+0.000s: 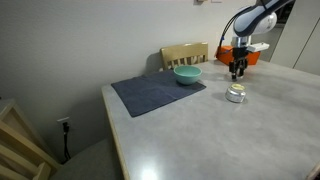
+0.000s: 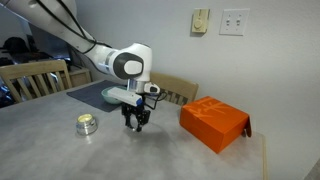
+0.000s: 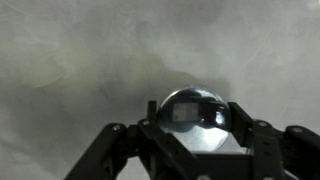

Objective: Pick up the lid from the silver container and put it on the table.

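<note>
The lid (image 3: 195, 118), a small round shiny silver cap, sits between my fingers in the wrist view. My gripper (image 1: 238, 72) (image 2: 136, 123) is shut on it and hangs low over the pale grey-white table (image 1: 200, 135) (image 2: 60, 155). The silver container (image 1: 236, 95) (image 2: 87, 124) stands uncovered on the table, a short way from the gripper, showing a pale inside. In the wrist view only bare table top lies beneath the lid.
A teal bowl (image 1: 187, 75) stands on a dark blue-grey mat (image 1: 150, 97). An orange box (image 1: 252, 57) (image 2: 213, 123) lies close beside the gripper. Wooden chairs (image 1: 185, 53) (image 2: 35, 75) stand at the table's edges.
</note>
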You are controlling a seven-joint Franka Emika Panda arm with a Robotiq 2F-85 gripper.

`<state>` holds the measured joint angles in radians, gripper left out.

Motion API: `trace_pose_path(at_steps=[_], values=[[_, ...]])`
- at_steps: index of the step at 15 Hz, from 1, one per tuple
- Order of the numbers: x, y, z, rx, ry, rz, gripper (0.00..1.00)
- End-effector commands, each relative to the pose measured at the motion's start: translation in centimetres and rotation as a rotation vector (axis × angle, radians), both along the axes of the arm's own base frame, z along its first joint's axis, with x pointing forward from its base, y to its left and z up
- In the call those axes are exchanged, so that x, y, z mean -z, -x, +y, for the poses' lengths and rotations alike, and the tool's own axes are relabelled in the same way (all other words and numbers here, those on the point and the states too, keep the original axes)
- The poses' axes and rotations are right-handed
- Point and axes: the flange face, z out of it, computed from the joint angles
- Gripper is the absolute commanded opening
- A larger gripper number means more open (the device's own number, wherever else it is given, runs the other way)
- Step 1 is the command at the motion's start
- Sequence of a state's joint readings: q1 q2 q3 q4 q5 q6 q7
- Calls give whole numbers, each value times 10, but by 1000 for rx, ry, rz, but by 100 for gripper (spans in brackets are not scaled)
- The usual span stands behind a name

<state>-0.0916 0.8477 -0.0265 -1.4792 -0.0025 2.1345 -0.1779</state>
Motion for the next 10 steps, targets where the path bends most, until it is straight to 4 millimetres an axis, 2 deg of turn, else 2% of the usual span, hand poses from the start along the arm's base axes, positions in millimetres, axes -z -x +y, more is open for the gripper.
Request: trace_pose_path(at_steps=[1, 10], values=[[3, -7, -6, -9, -22, 22, 44], [18, -13, -11, 0, -22, 68, 44]])
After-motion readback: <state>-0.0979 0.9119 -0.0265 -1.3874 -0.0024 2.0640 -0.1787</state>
